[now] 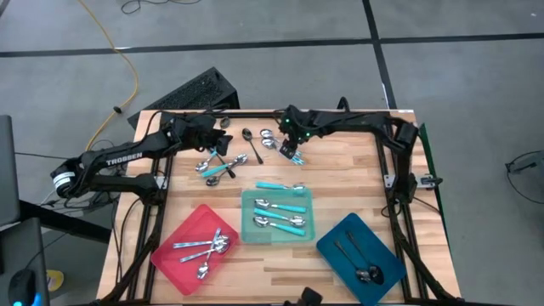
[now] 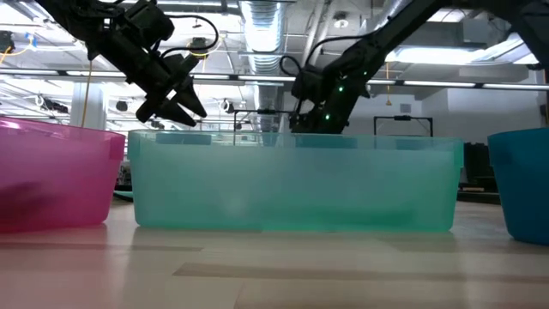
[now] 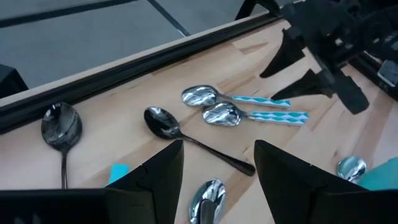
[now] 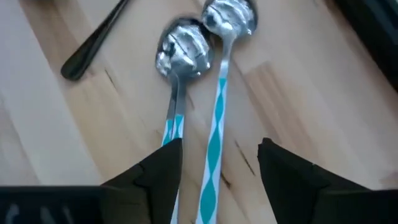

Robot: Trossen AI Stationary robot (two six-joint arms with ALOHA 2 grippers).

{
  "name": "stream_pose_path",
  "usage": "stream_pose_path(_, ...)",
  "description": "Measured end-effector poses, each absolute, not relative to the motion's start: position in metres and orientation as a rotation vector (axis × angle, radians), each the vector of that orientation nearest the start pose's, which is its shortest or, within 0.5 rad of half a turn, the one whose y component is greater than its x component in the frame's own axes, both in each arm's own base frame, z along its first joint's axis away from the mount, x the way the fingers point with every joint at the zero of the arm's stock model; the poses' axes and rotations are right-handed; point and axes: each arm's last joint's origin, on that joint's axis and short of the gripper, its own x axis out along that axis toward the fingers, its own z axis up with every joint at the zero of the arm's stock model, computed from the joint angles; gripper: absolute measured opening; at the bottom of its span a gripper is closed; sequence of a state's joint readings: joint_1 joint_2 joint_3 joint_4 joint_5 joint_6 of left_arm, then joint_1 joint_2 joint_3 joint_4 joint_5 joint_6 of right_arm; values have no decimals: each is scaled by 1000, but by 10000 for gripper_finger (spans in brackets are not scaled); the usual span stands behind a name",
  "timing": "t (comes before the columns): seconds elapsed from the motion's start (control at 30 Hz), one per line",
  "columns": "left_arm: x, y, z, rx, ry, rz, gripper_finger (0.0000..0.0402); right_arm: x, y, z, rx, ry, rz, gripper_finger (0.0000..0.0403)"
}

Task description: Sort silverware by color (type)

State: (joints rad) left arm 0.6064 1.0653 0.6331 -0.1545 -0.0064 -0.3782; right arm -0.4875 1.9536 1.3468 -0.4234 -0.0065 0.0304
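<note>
Two spoons with silver bowls and turquoise handles (image 1: 276,144) lie side by side at the table's far middle. My right gripper (image 1: 291,155) hovers over their handles (image 4: 214,149), open, one finger on each side (image 4: 217,168), touching nothing. My left gripper (image 1: 221,149) is open and empty (image 3: 217,168) above a heap of spoons (image 1: 217,166); a shiny silver spoon (image 3: 208,198) lies below its fingers. A dark spoon (image 3: 171,127) lies between the heap and the turquoise pair, and another dark spoon (image 3: 61,124) lies by the far edge.
Near the front stand a red tray (image 1: 174,259) with silver spoons, a teal tray (image 1: 248,217) with turquoise-handled spoons and a blue tray (image 1: 336,251) with dark spoons. One turquoise-handled spoon (image 1: 280,185) lies on the wood just beyond the teal tray. A dark rail (image 3: 124,68) runs along the far edge.
</note>
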Motion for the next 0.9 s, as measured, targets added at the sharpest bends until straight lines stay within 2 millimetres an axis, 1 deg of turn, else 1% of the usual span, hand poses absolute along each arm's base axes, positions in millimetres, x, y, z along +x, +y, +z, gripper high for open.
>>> stream_pose_path(0.2,184,128,225,-529,503,703,181,366,-189,160,255,992,-440,227)
stream_pose_path(0.47,189,131,214,-564,543,715,181,366,-190,152,271,1018,-455,225)
stream_pose_path(0.53,189,131,214,-565,546,715,181,370,-191,146,265,1009,-460,225)
stream_pose_path(0.67,189,131,214,-566,547,714,181,370,-189,132,286,1072,-478,225)
stream_pose_path(0.8,189,131,214,-567,548,710,181,373,-188,134,272,1098,-500,223)
stream_pose_path(0.9,189,131,214,-568,548,707,181,371,-187,133,304,1109,-515,205)
